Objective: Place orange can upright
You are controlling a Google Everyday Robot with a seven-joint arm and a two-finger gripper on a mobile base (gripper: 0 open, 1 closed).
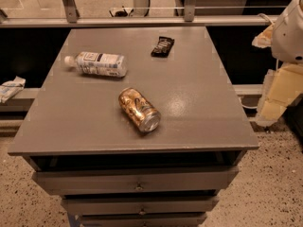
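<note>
The pincer's cream fingers show below a white housing (289, 30), cut off by the right edge. Print on the orange can (138, 109), bottle label (100, 63) and dark packet (163, 46): illegible. The drawers (137, 179) under the worktop (199, 103) are cut off at the bottom edge

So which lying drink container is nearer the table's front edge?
The shiny orange-gold aluminium can; the clear plastic bottle lies farther back. Gripper partly in view.
</note>
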